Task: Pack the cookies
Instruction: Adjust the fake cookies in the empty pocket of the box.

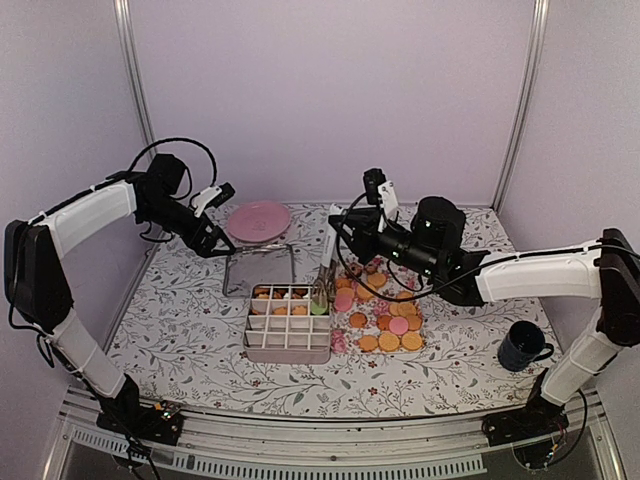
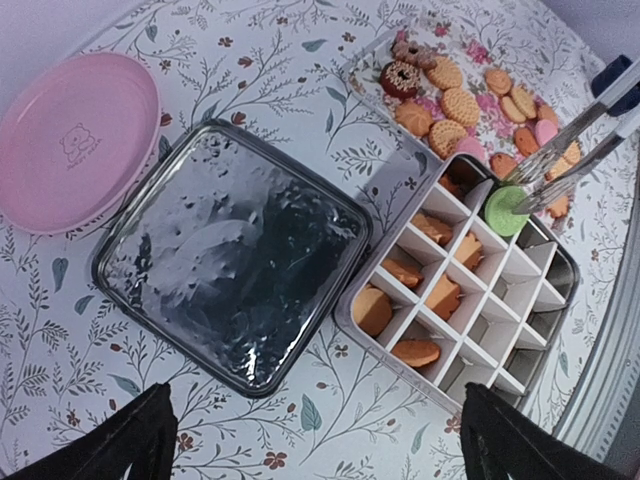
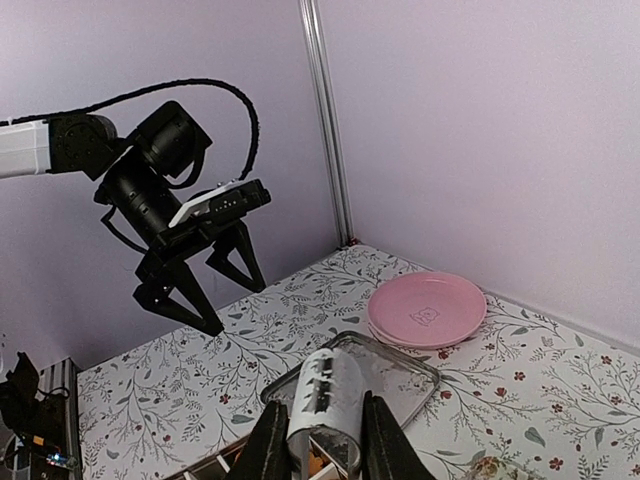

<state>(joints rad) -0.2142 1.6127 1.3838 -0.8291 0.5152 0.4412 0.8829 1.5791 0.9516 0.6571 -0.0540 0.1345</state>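
I am clamping the tongs (image 2: 572,150) in the right end effector (image 3: 325,445), with their tips below it pinching the green cookie (image 2: 505,212), probably light, brittle and best gripped gently edgewise, over the divided tin (image 2: 566,275), while the left end effector (image 2: 320,445) is hanging wide.

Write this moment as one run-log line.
left fingers: open, aloft | right fingers: shut on tongs | tongs: tips at green cookie in divided box | loose cookies: many beside box
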